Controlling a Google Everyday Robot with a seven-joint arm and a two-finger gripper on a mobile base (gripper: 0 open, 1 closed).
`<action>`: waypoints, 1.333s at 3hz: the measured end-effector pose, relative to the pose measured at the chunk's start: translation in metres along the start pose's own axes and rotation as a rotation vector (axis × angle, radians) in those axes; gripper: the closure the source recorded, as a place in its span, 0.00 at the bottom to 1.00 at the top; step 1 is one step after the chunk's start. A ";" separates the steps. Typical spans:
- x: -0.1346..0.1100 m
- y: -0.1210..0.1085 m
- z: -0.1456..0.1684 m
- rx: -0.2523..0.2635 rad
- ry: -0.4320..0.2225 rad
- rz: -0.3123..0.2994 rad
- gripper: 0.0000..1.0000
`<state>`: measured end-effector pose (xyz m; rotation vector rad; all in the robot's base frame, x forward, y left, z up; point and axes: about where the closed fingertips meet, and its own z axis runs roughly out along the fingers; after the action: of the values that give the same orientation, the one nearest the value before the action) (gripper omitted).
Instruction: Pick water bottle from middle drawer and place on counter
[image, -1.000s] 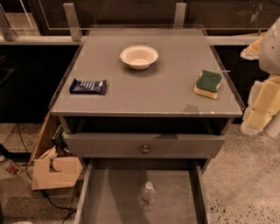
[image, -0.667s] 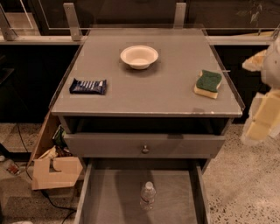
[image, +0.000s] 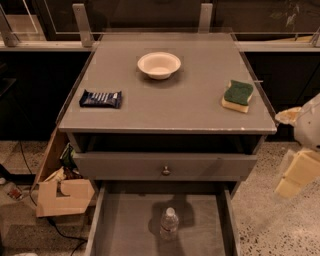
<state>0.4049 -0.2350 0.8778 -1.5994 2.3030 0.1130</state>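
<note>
The water bottle (image: 169, 223) stands upright on the floor of the open middle drawer (image: 125, 227), near its centre, white cap up. The counter (image: 170, 100) is the grey cabinet top above it. My gripper (image: 297, 172) is a pale, blurred shape at the right edge of the view. It hangs beside the cabinet's right side, just above counter height, well to the right of the bottle and above it. It holds nothing that I can see.
On the counter are a white bowl (image: 159, 64) at the back centre, a dark snack bar (image: 101, 98) at the left and a green-and-yellow sponge (image: 238, 95) at the right. A closed drawer front with a knob (image: 166, 170) sits above the open drawer. A cardboard box (image: 62, 192) lies on the floor at the left.
My gripper has moved down along the right edge, to just above the level of the counter top. The bottle and the things on the counter have not moved.
</note>
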 end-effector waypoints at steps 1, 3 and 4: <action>0.012 0.017 0.031 -0.069 -0.003 0.031 0.00; 0.014 0.033 0.044 -0.113 -0.026 0.045 0.00; 0.007 0.057 0.072 -0.190 -0.125 0.056 0.00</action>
<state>0.3660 -0.2021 0.8004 -1.5670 2.2979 0.4442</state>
